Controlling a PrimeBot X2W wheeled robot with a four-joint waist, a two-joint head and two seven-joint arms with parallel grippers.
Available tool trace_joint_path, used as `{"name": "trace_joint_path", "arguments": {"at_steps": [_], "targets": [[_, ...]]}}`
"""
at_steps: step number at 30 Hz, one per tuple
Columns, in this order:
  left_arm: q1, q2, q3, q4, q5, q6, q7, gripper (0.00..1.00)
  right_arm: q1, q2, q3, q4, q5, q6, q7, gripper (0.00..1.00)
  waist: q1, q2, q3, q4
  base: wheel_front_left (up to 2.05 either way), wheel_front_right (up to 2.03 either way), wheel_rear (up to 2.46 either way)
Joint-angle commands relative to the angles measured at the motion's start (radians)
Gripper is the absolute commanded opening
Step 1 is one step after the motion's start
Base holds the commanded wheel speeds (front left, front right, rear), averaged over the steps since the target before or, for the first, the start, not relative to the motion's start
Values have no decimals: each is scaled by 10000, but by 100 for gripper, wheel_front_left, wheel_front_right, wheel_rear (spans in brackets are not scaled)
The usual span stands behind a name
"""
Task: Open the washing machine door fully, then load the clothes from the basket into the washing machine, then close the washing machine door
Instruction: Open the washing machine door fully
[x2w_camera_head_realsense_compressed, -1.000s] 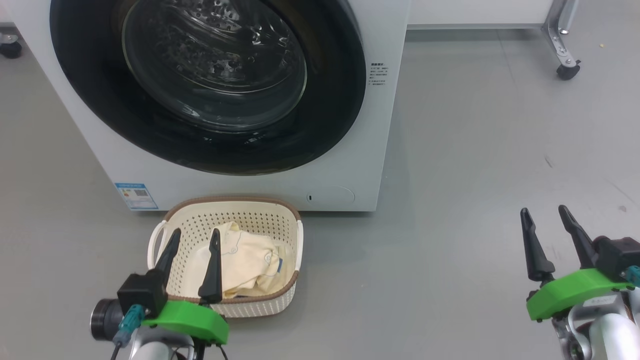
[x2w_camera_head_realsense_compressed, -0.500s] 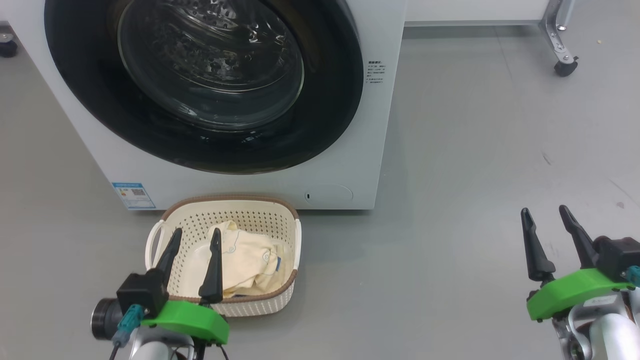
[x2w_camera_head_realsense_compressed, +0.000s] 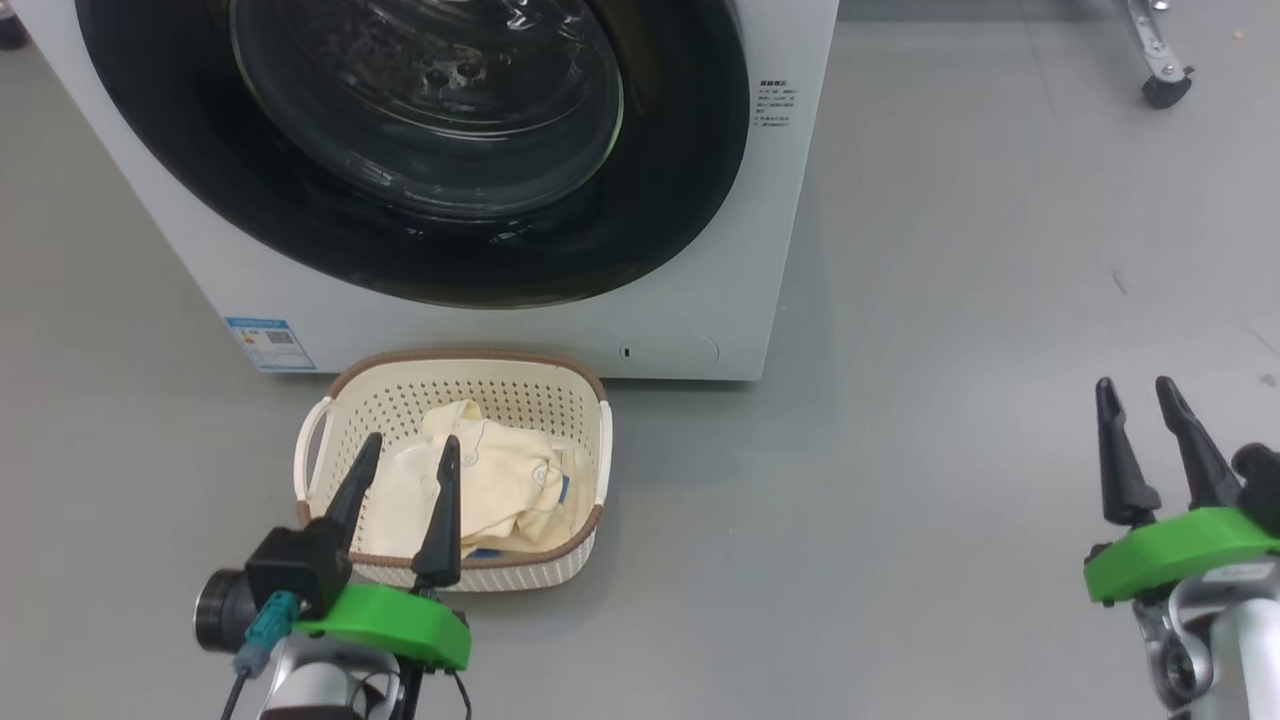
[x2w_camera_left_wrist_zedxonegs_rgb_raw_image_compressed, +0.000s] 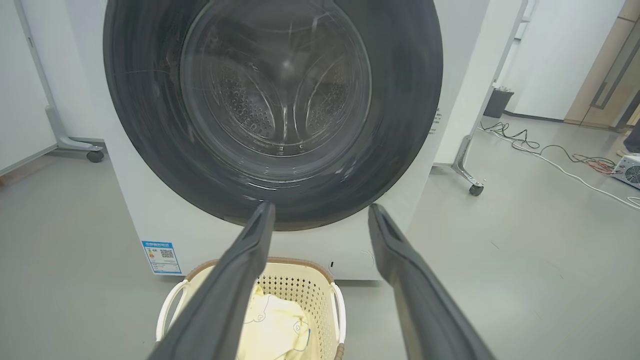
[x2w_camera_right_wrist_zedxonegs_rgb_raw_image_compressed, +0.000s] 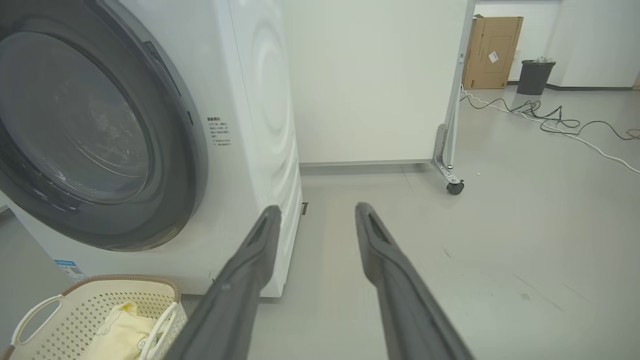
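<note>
the left tool (x2w_camera_head_realsense_compressed: 412, 445) is held low at the lower left of the head view, with its pale forearm rising from below. its two dark fingers (x2w_camera_head_realsense_compressed: 441, 520) are pointed up and forward over the near rim of the basket (x2w_camera_head_realsense_compressed: 465, 357). the jaws are spread wide and nothing is held between them. in the left wrist view the fingers are aimed toward the lower rim of the washing machine door (x2w_camera_head_realsense_compressed: 690, 200), well short of it.

the right tool (x2w_camera_head_realsense_compressed: 1134, 385) is held at about the same height at the lower right, over bare floor (x2w_camera_head_realsense_compressed: 900, 520). it is well apart from the basket and off to the right of the washing machine (x2w_camera_head_realsense_compressed: 800, 250). its fingers are likewise pointed up and forward, parted a little less widely than the left pair, and nothing is gripped.

the door is seen shut flat against the white front, and the steel drum can be made out through its glass. the basket is set on the floor just before the machine's lower front, toward its left side, near the blue sticker (x2w_camera_head_realsense_compressed: 270, 343). the clothes (x2w_camera_head_realsense_compressed: 500, 490) are heaped inside the basket, pale yellow with a touch of blue trim.
</note>
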Motion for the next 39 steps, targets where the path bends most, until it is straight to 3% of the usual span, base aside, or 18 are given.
{"name": "trace_joint_path", "arguments": {"at_steps": [1,7,12,13,18,19,20,27,33,39], "targets": [[-602,131,319,-442,22,-25,-113,100,-708,-125,146,-356,63,-2,53,2,0,0,249,141,0,0,0],[-835,131,244,-614,138,28,-113,100,-1459,-158,-93,-159,555,-2,88,0,0,0,824,387,0,0,0],[-1007,131,218,-708,230,37,-113,100,-2499,-121,-219,351,2692,-2,461,0,0,0,1289,459,0,0,0],[-1007,131,218,-708,230,37,-113,100,-2499,-121,-219,351,2692,-2,461,0,0,0,1289,459,0,0,0],[-1153,131,96,-783,264,40,-113,100,-3759,-87,-307,995,6807,-2,1766,0,0,0,1628,543,0,0,0],[-1219,131,28,-796,263,40,-113,100,-4240,-82,-461,1215,8470,-2,2539,0,0,0,1763,595,0,0,0],[-1247,131,-7,-750,260,61,-113,100,-4494,-80,-590,1298,9318,-2,2879,0,0,0,1825,628,0,0,0],[-1437,131,-166,-739,164,190,-113,100,-6021,-76,-941,2291,13067,-2,4747,0,0,0,2268,704,0,0,0],[-1636,131,-362,-756,126,307,-113,100,-7354,-86,-1092,3523,14229,-2,5884,0,0,0,2621,843,0,0,0],[-1932,131,-587,-792,36,433,-113,100,-8916,-334,-829,4764,14292,-2,6661,0,0,0,2977,1086,0,0,0]]}}
